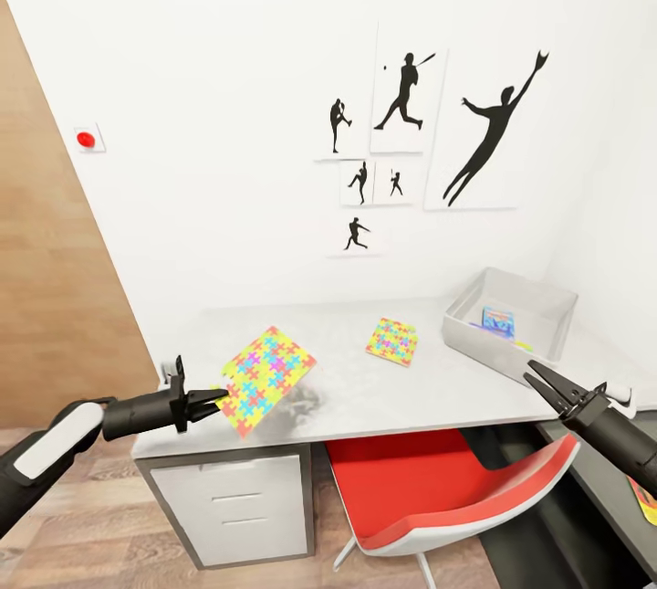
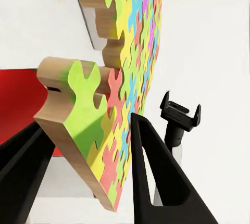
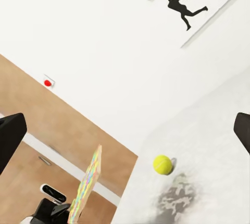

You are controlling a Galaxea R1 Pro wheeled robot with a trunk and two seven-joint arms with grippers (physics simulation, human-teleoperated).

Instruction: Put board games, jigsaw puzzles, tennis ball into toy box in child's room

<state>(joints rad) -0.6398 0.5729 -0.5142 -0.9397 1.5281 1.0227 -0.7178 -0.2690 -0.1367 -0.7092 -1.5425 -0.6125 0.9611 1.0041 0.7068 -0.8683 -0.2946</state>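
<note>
The tabletop [image 1: 429,388] is carrying the toy box [image 1: 547,297] at its right end and a flat jigsaw puzzle [image 1: 393,341] mid-surface. The left tool [image 1: 219,400] is clamping the second puzzle [image 1: 266,377] by its corner, tilted steeply on edge above the tabletop's left end. The right tool [image 1: 538,376] is hovering spread open, empty, just before the toy box, with the tennis ball [image 3: 162,164] lying ahead.

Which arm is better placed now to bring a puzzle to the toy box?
Left: its tool already grips a jigsaw puzzle, lifted and tilted. The right tool is open and empty near the toy box.
</note>
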